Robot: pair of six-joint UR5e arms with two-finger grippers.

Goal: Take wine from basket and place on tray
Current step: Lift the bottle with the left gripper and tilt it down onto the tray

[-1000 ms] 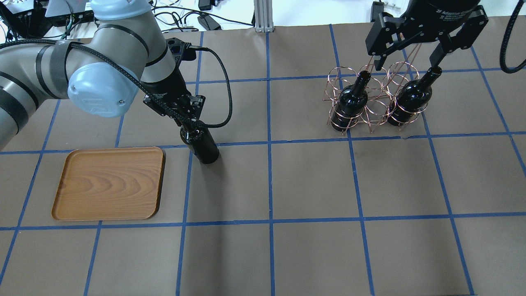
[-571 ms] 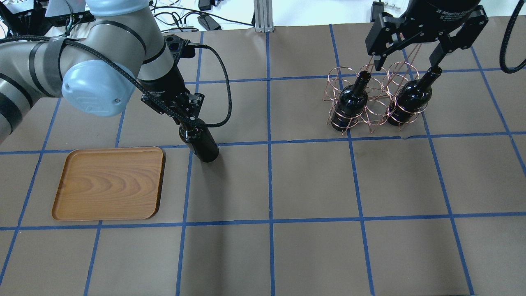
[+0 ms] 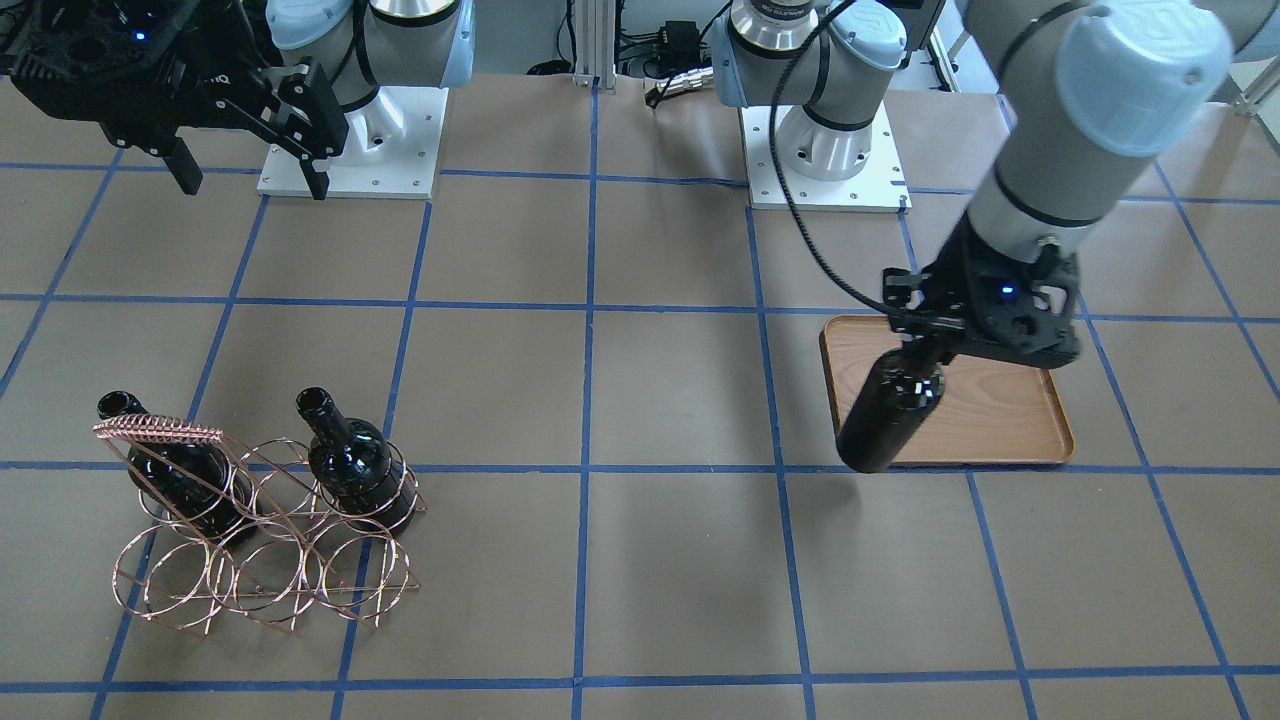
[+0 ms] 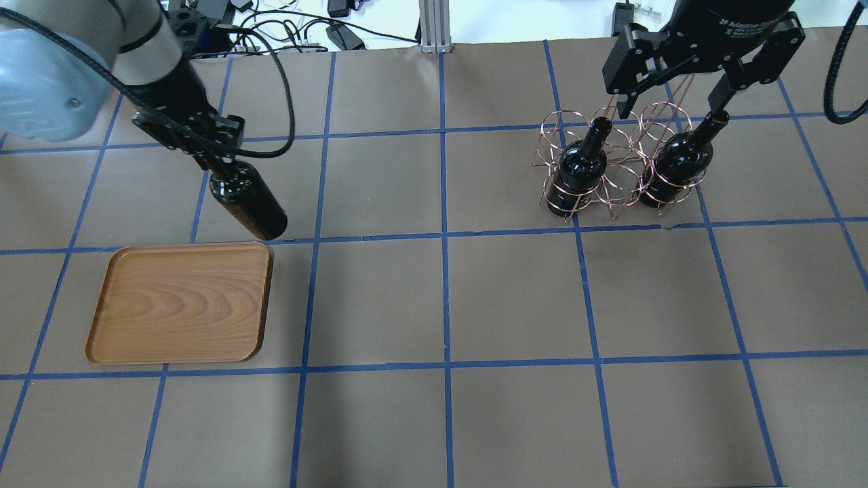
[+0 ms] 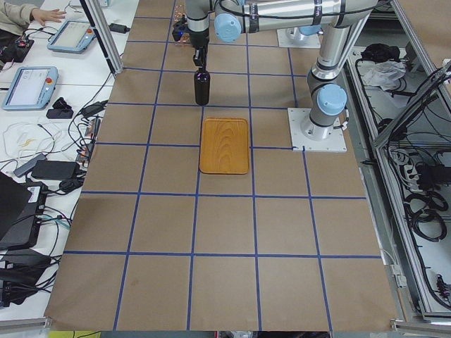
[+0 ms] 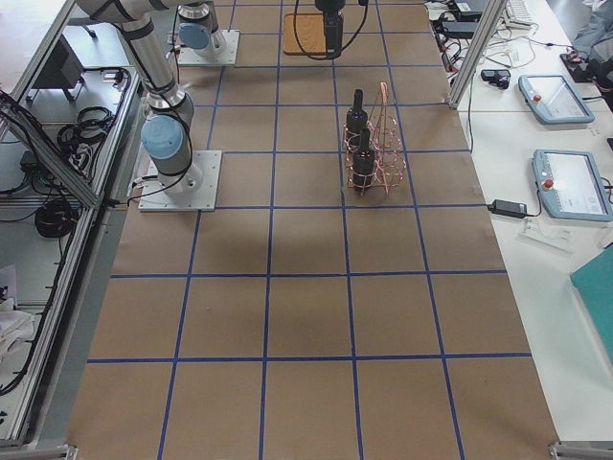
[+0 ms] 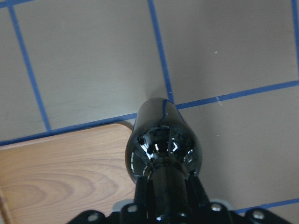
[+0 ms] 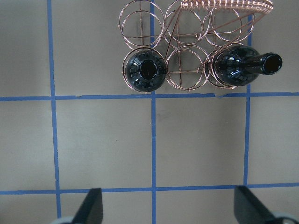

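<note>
My left gripper is shut on the neck of a glossy black wine bottle and holds it in the air, tilted. The bottle's base hangs by the far right corner of the brown wooden tray. In the left wrist view the bottle overlaps the tray's corner. The copper wire basket stands at the far right and holds two more bottles. My right gripper is open and empty, high above the basket. It also shows in the front view.
The table is covered in brown paper with a blue tape grid. The arm bases are bolted on at the robot's side. Cables and an aluminium post lie beyond the far edge.
My left arm has carried the bottle to the left, from beside the tray to its far right corner. The right arm and the basket have not moved.
</note>
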